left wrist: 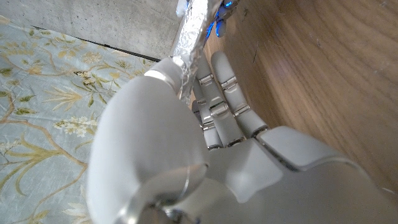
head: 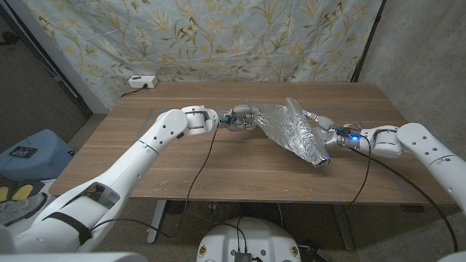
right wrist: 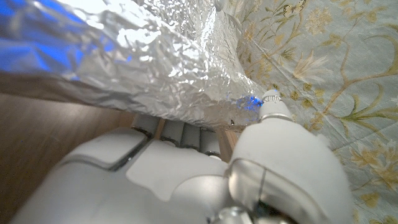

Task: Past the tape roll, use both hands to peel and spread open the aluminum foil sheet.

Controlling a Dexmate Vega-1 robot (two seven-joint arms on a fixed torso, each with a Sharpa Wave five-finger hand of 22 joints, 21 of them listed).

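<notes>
A crinkled aluminum foil sheet (head: 293, 131) hangs stretched above the middle of the wooden table (head: 182, 164), between both hands. My left hand (head: 240, 118) pinches its left edge; in the left wrist view the foil (left wrist: 189, 37) runs between the thumb and the fingers (left wrist: 221, 99). On the right, my right hand (head: 328, 135) grips the sheet's other edge, and the right wrist view shows the foil (right wrist: 149, 62) held under the thumb (right wrist: 273, 134). I see no tape roll.
A white power strip (head: 142, 81) lies at the table's far left corner. A floral cloth (head: 218, 36) hangs behind the table. Bare wood lies in front of the foil and to its left.
</notes>
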